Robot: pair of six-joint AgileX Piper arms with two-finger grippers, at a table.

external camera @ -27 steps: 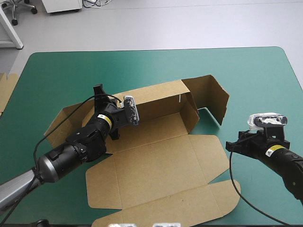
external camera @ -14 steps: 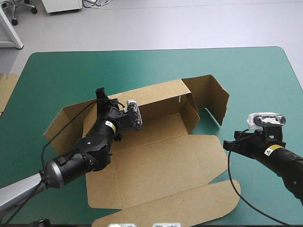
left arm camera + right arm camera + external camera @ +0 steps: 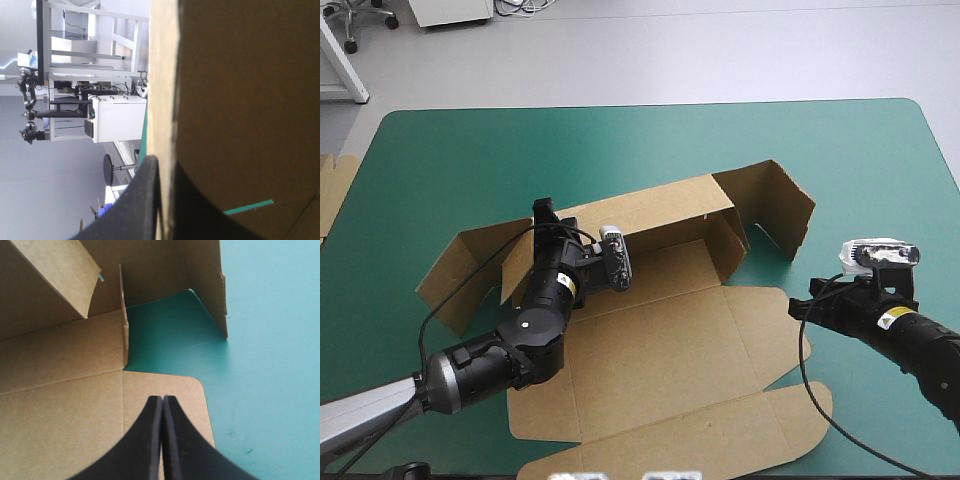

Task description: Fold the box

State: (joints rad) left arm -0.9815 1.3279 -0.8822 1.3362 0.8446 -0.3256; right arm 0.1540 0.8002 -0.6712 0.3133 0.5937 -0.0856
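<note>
The brown box [image 3: 660,350] lies open in the middle of the teal-green table [image 3: 440,150]. Its far wall is raised and the wide lid lies flat toward the near edge. My left gripper [image 3: 542,215] is at the left end of that raised wall. In the left wrist view the wall's edge [image 3: 162,100] runs between the two black fingers, so the left gripper [image 3: 165,172] is shut on the box. My right gripper [image 3: 798,306] hovers at the lid's right edge. Its fingers [image 3: 162,399] meet in a point over a rounded flap corner [image 3: 192,390] and hold nothing.
A side flap [image 3: 775,205] stands upright at the box's far right end, and another [image 3: 460,265] slants out at the left end. More brown board [image 3: 335,190] shows at the table's left edge. Bare teal-green cover [image 3: 265,365] lies to the right of the box.
The left gripper has moved rightward and nearer with the wall's left end in it, and the box has shifted a little to the right. The right gripper has edged toward the lid.
</note>
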